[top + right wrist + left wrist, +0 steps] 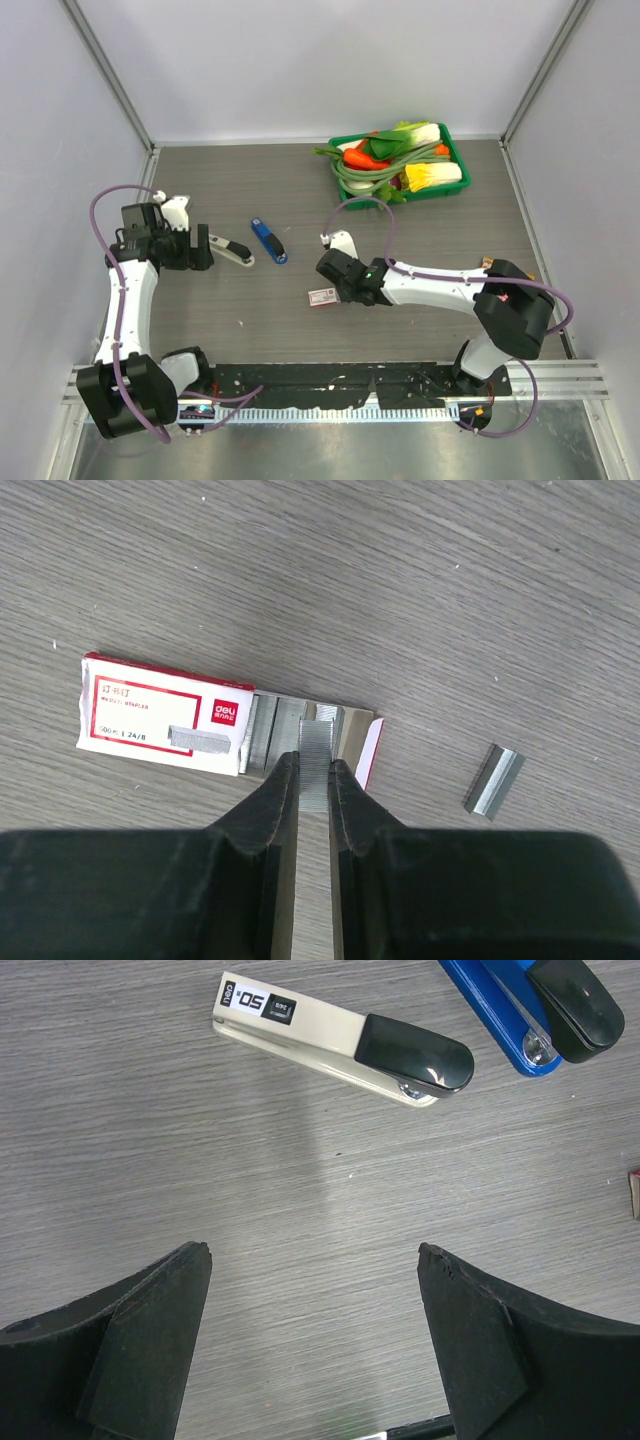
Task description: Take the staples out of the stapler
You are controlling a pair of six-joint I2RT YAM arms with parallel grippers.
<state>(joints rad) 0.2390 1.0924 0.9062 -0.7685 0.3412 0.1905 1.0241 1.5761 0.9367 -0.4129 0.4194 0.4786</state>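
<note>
Hanging over the opened staple box [160,715], the right gripper [313,764] was narrowed on what seemed a strip of staples [317,735]. The blue stapler [268,241] was laid mid-table, to its left; the left gripper [315,1255] was spread wide, empty.

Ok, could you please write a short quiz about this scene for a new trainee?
1. True or false: the left end effector is open, and the white stapler lies apart from it.
2. What does the right end effector pinch? A) the white stapler B) a strip of staples C) nothing
3. Short answer: which stapler lies nearer the staple box in the top view?
Key: 1 true; 2 B; 3 the blue stapler.
</note>
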